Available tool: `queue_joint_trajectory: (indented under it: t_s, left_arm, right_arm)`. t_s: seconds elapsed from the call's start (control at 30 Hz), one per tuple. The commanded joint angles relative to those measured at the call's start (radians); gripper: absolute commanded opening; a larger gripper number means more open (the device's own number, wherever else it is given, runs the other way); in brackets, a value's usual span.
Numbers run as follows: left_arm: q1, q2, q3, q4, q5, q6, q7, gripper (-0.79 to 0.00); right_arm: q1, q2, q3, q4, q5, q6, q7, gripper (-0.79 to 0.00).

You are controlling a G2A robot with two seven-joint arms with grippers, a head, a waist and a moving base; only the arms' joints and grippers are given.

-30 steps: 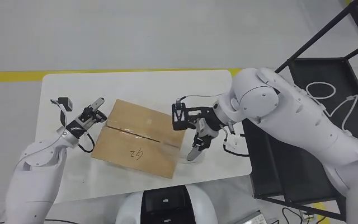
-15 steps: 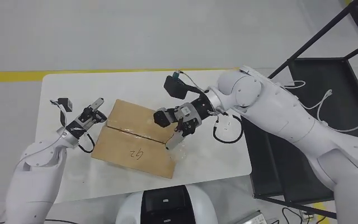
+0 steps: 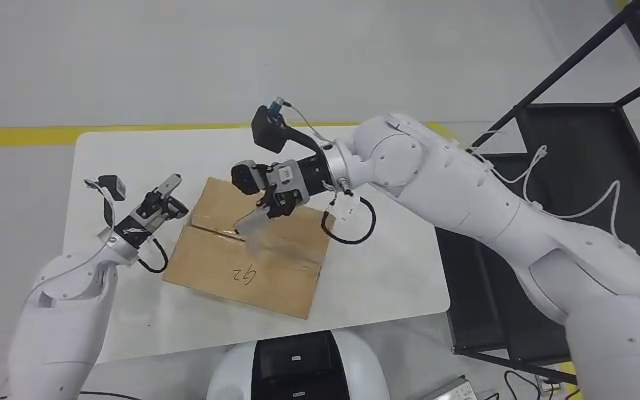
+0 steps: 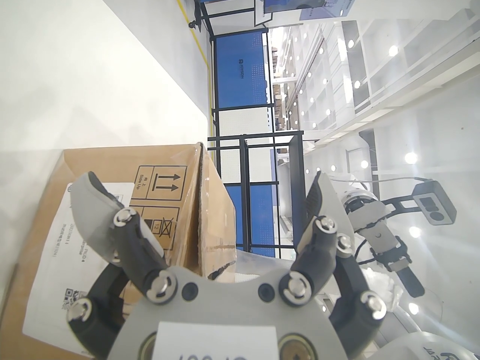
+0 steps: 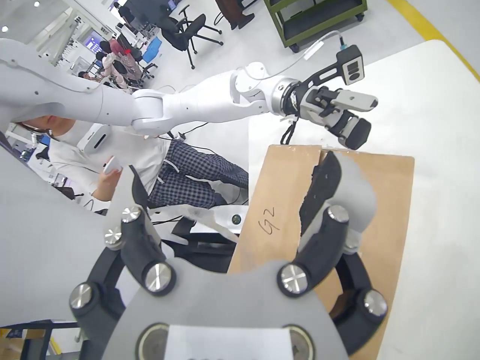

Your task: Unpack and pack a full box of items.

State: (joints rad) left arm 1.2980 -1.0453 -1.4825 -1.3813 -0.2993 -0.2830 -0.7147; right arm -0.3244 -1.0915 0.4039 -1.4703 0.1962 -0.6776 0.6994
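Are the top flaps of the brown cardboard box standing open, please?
No, the brown cardboard box has both top flaps lying flat, meeting along a centre seam.

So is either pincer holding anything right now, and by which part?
Nothing is held. The left pincer by the cardboard box and the right pincer above its top are both open and empty.

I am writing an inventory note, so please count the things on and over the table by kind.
cardboard box: 1
gripper: 2 (left gripper, right gripper)
table: 1
total: 4
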Motion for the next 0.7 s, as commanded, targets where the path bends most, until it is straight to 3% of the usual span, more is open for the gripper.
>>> queue_joint_trajectory:
  t_s: [0.0,0.17,0.33,0.53,0.67]
  left_arm:
    - [0.002,0.0,-0.004,-0.003,-0.001,-0.001,0.003,0.0]
    - [0.011,0.002,-0.019,-0.005,-0.008,-0.004,0.012,0.0]
    - [0.018,0.002,-0.038,-0.006,-0.016,-0.009,0.035,0.0]
    - [0.021,0.003,-0.074,-0.015,-0.032,-0.023,0.089,0.0]
    - [0.037,0.011,-0.106,-0.039,-0.018,-0.017,0.049,0.0]
  right_arm:
    - [0.01,-0.023,-0.006,0.011,-0.041,0.0,-0.033,0.0]
    - [0.028,-0.064,-0.003,0.043,-0.145,0.002,-0.104,0.0]
    - [0.015,-0.073,0.026,0.058,-0.247,0.019,-0.139,0.0]
    - [-0.061,-0.036,0.101,0.007,-0.305,0.065,-0.115,0.0]
    - [-0.144,0.004,0.141,-0.072,-0.267,0.053,0.009,0.0]
